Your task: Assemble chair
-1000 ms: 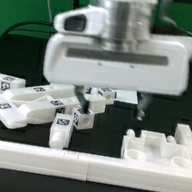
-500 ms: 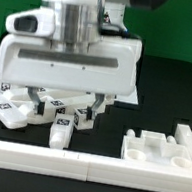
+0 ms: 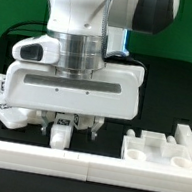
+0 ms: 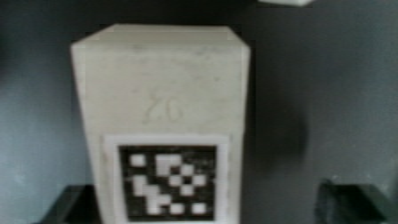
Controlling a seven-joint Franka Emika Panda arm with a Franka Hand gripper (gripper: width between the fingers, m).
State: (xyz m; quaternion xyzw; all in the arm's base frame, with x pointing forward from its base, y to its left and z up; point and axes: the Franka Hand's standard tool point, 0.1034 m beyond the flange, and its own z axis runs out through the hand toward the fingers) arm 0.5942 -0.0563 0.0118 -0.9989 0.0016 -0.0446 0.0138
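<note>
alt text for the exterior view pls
A white robot gripper hangs low over a heap of white tagged chair parts, open jaws either side of one small part. A slotted seat block sits at the exterior view's right, behind a long white rail.

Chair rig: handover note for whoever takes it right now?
Gripper: open, lowered astride one small tagged chair part. The wrist view shows a clear gap only on the right side, so no grip yet.
Seat block: at the exterior view's right, by the border rail, with nothing fitted that I can see.
Loose parts: heaped at the exterior view's left, mostly hidden by the arm.
Done: nothing visibly assembled.
Left: close on the part, lift it and fit it, then all the rest.
</note>
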